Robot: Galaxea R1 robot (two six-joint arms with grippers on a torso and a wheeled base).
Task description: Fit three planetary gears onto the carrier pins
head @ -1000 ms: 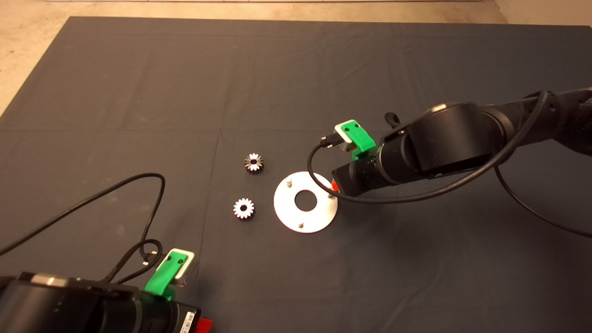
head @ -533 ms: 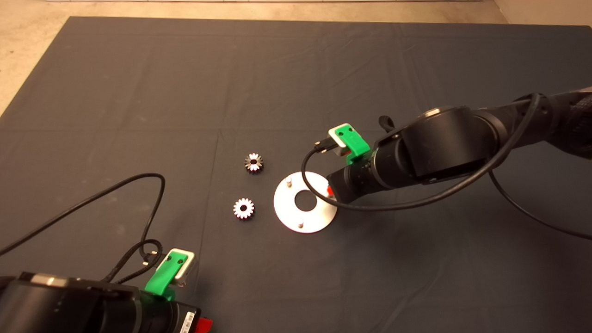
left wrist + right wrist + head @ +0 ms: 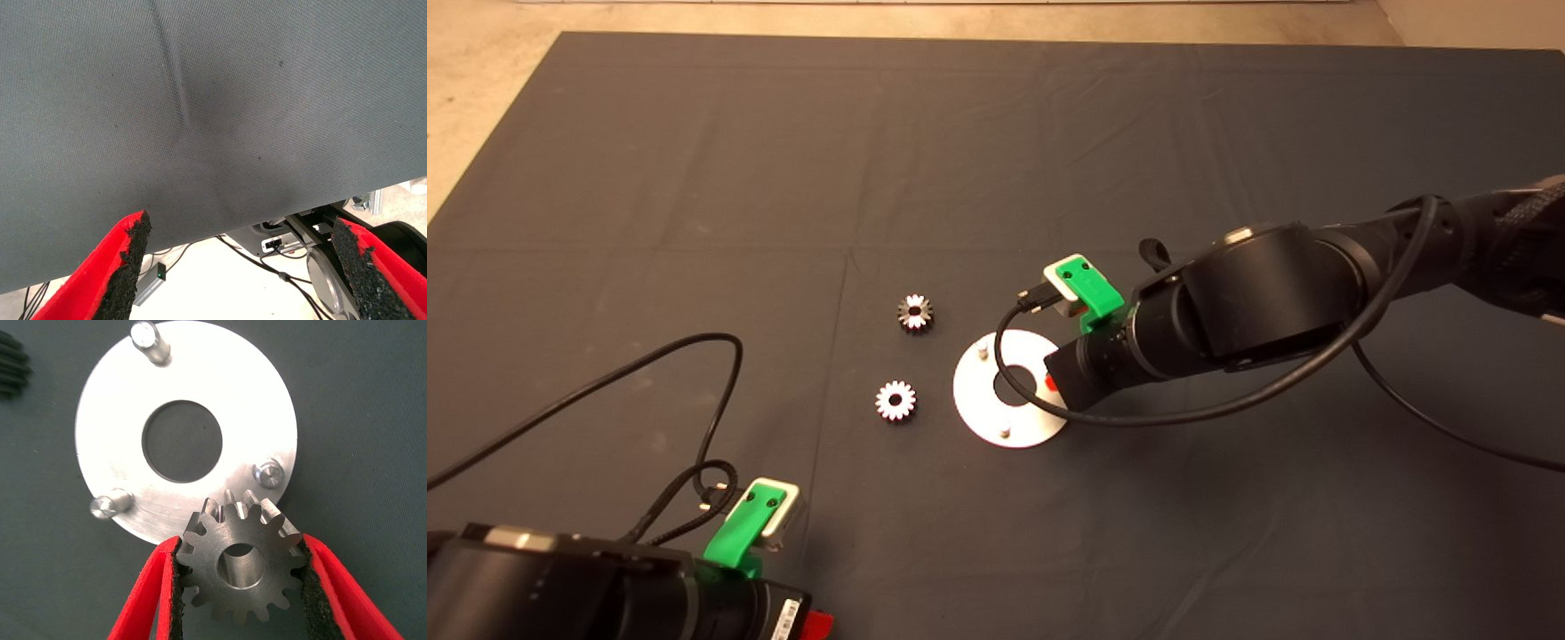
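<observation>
Right gripper (image 3: 241, 570) clamped on 1 planetary gear (image 3: 241, 561), both black pads pressed against its toothed edge, bore facing the wrist camera. In the head view my right arm comes in from the right edge and its front end covers the right side of the white disc (image 3: 983, 400), just right of frame centre; only a bit of red finger shows there.

Held gear sits over the disc's rim in the right wrist view, just beside 1 carrier pin (image 3: 269, 473) and not on it. All 3 pins bare: a 2nd pin (image 3: 151, 342) and a 3rd pin (image 3: 110, 505) stand around the large centre hole.

2 loose gears flat on the dark mat (image 3: 996, 142), left of the disc in the head view: upper gear (image 3: 914, 313) and lower gear (image 3: 895, 401), apart from each other and from the disc.

Left gripper (image 3: 243, 267) parked at lower left of the head view, fingers spread wide with nothing between them, hanging over the mat's edge; floor and cables visible past it.
</observation>
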